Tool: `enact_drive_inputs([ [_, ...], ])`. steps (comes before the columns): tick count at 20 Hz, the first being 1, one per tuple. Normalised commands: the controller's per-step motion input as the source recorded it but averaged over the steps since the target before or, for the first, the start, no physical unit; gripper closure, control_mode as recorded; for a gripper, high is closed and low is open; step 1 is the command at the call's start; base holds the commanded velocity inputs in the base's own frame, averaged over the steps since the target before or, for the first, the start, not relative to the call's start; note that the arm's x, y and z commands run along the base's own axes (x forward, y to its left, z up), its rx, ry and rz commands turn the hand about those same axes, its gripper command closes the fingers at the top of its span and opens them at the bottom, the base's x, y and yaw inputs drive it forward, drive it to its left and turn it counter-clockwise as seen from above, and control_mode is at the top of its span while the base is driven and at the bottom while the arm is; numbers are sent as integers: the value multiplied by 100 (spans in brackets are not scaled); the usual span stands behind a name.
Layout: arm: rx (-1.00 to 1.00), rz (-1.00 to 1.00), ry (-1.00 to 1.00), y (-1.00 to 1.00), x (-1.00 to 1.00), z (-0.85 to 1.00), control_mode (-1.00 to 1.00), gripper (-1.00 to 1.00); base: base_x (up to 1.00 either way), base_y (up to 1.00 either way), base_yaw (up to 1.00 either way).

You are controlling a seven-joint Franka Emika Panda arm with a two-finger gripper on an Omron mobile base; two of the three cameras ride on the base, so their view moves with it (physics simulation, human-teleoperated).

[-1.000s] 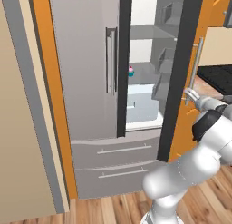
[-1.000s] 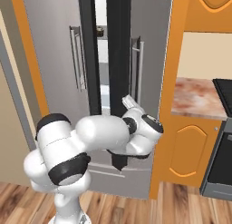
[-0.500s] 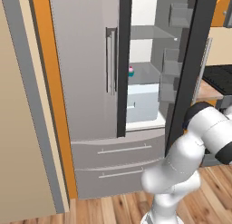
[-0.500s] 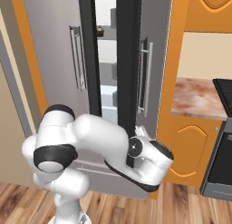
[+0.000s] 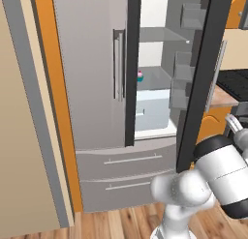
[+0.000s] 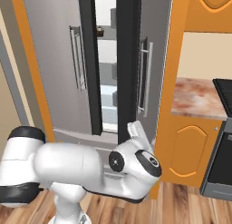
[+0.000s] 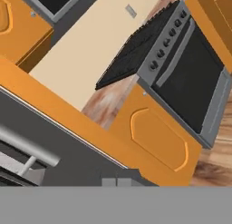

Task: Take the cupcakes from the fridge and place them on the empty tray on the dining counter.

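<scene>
Fridge (image 5: 97, 88): left door shut, right door (image 5: 201, 83) swung partly open, its black edge standing between the arm and the lit interior. Door bins (image 5: 181, 73) on the inside of the open door crowd the right side of the gap. Two drawers (image 5: 126, 172) below, both shut. An orange panel (image 6: 174, 60) flanks the fridge on the right; beyond it a marbled counter (image 6: 197, 98) over an orange cabinet door (image 7: 158, 139), then a black stove (image 7: 181, 60).

Inside: a pale crisper box (image 5: 152, 110) low down, a shelf (image 5: 162, 35) above. A pink-frosted cupcake (image 5: 140, 76) sits on the middle shelf near the left edge of the opening, just behind the shut door's edge. Second cupcake: cannot make out, view too small.

Gripper (image 7: 116, 182): tips only just visible at the bottom of the hand view, apparently close together; cannot tell for certain. They point at the stove and cabinet, just off the right door's outer face and its bar handle (image 7: 27, 148), well apart from the cupcake.
</scene>
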Motion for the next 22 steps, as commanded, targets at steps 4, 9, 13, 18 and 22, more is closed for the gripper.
enact_drive_inputs([
  [4, 4, 0, -2, -3, -93, 100, -100, 100, 0, 0, 0],
  [9, 1, 1, 0, -17, -31, 100, -100, 100, 0, 0, 0],
  [13, 0, 4, 0, 11, -3, 100, -100, 100, 0, 0, 0],
  [18, 0, 6, 0, 53, -23, 100, -100, 100, 0, 0, 0],
  [22, -8, 10, -2, 88, -3, 100, -100, 100, 0, 0, 0],
])
